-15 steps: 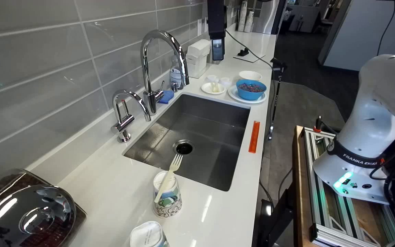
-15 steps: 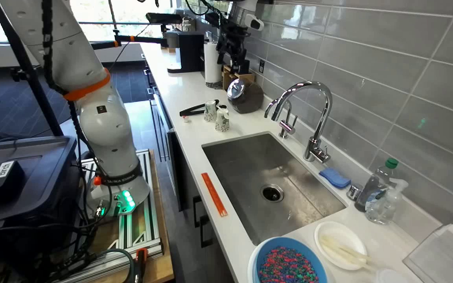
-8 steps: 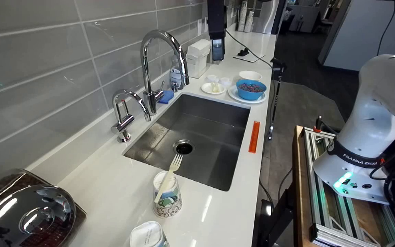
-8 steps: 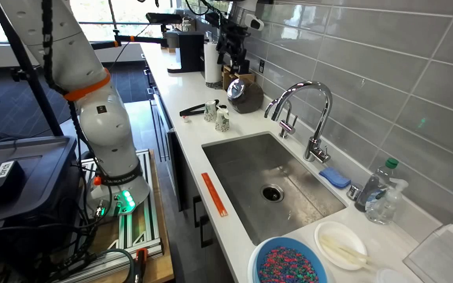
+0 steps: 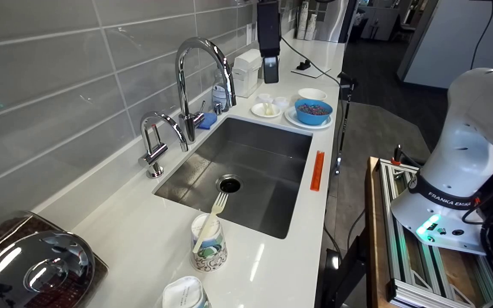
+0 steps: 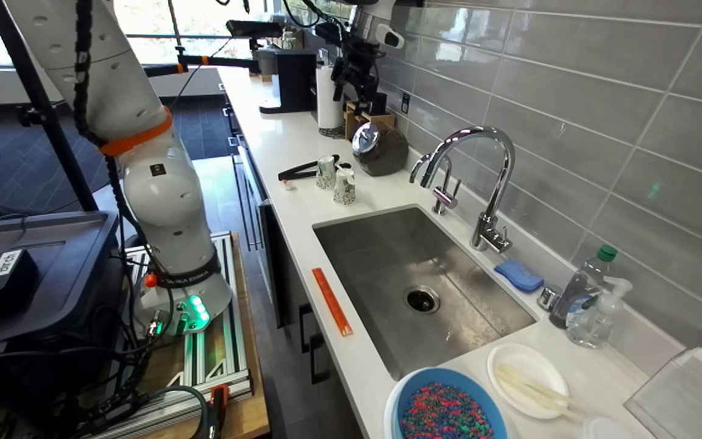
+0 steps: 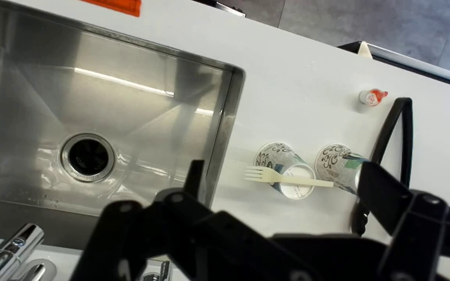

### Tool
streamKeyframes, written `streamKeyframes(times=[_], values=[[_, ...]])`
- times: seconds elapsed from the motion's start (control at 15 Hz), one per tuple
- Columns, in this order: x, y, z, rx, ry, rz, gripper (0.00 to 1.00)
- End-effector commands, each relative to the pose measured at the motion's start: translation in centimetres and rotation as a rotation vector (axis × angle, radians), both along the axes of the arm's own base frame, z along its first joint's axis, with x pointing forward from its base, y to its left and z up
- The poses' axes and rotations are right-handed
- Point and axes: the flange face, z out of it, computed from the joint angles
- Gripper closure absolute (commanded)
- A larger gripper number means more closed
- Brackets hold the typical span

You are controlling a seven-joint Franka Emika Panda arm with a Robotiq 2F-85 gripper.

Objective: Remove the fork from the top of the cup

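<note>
The fork (image 7: 287, 178) lies across the upturned base of the cup (image 7: 281, 159), which stands upside down on the tabletop (image 5: 144, 239), near the sink (image 5: 259, 160), between the floor-side edge and the wall-side edge. The tines point toward the sink; the handle end points toward a second cup (image 7: 336, 164), also inverted, just beside the first. In the wrist view the end effector (image 7: 283, 166) has its fingers spread wide, and the fork shows in the gap between them; in an exterior view the end effector (image 6: 351, 102) hangs above the tabletop, apart from the fork.

By the floor-side edge, alongside the sink, lies an orange strip (image 5: 317, 171); farther along that edge a blue bowl (image 5: 313, 119) of small coloured pieces (image 6: 448, 414) sits on a white plate (image 5: 291, 118). Toward the same edge, on the cups' side of the sink, is a small white item (image 7: 371, 97) with a red tip. A black looped implement (image 7: 407, 132) lies just past the second cup. Along the wall-side edge stand a tall faucet (image 5: 183, 90) and a short faucet (image 5: 154, 154), with a blue sponge (image 5: 207, 120) beside the tall one, and a jar (image 5: 37, 265) with a shiny round lid.
</note>
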Motion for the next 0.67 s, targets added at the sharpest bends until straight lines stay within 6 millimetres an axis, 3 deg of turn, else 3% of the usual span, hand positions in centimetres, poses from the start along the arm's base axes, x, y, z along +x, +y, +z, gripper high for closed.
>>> streamKeyframes(times=[0.0, 0.33, 0.6], values=[[0.5, 5.1, -1.7, -0.079, -0.049, 0.151, 0.0], [0.7, 11.7, -5.1, -0.122, -0.227, 0.36, 0.0], [1.4, 14.0, -8.0, -0.1, -0.294, 0.474, 0.0]])
